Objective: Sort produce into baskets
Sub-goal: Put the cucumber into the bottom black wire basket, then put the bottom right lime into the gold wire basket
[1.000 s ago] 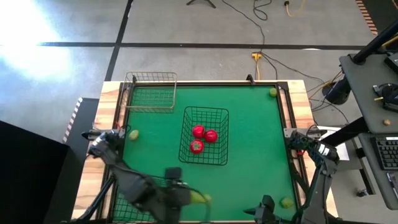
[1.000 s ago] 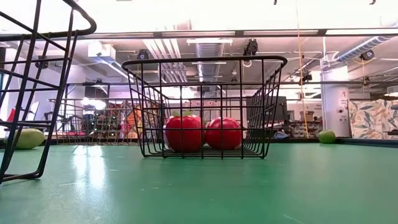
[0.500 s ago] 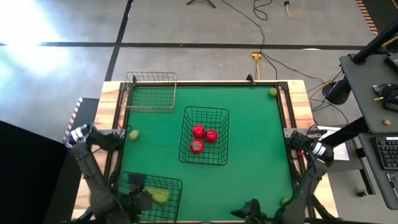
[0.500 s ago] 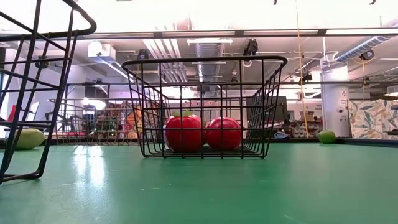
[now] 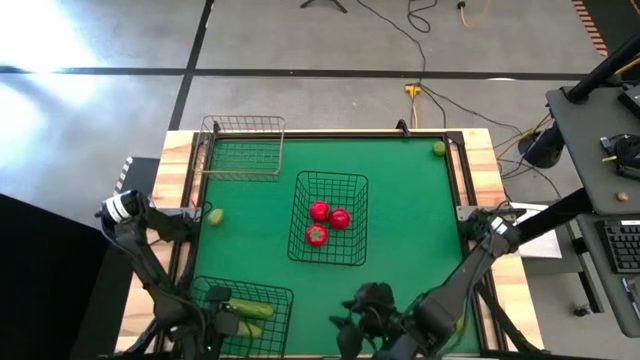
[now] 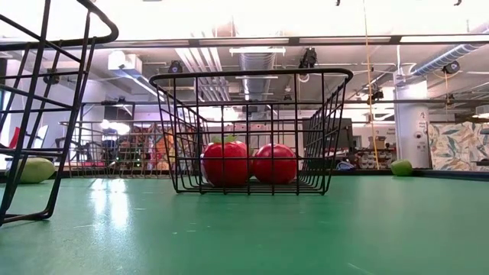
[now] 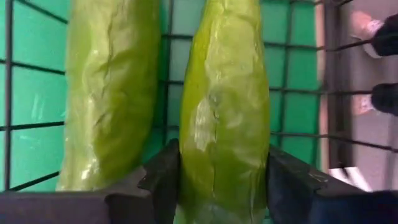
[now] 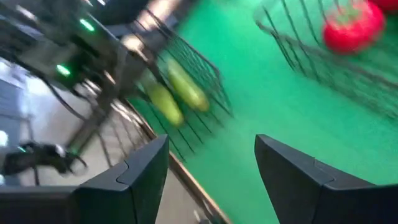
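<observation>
- Three wire baskets sit on the green table (image 5: 410, 230): a paler brownish-metal basket (image 5: 243, 147) at the far left corner, a black basket (image 5: 329, 217) mid-table, another black basket (image 5: 243, 312) at the near left corner. All are open-grid, rectangular.
- Mid-table basket holds three smooth round red tomatoes (image 5: 329, 219), two showing through the bars in the low view.
- Near left basket holds two long, glossy, faintly wrinkled green cucumbers (image 7: 112, 93) lying side by side.
- Left gripper (image 7: 214, 180) reaches into that basket, fingers (image 7: 165, 177) opening around one cucumber (image 7: 224, 118).
- Right gripper (image 8: 211, 168) hovers over the near edge right of centre, fingers (image 8: 146, 171) spread, holding nothing.
- Limes: one (image 5: 215, 215) near the left edge, one (image 5: 438, 148) at the far right corner. Broad open felt lies right of the middle basket.
</observation>
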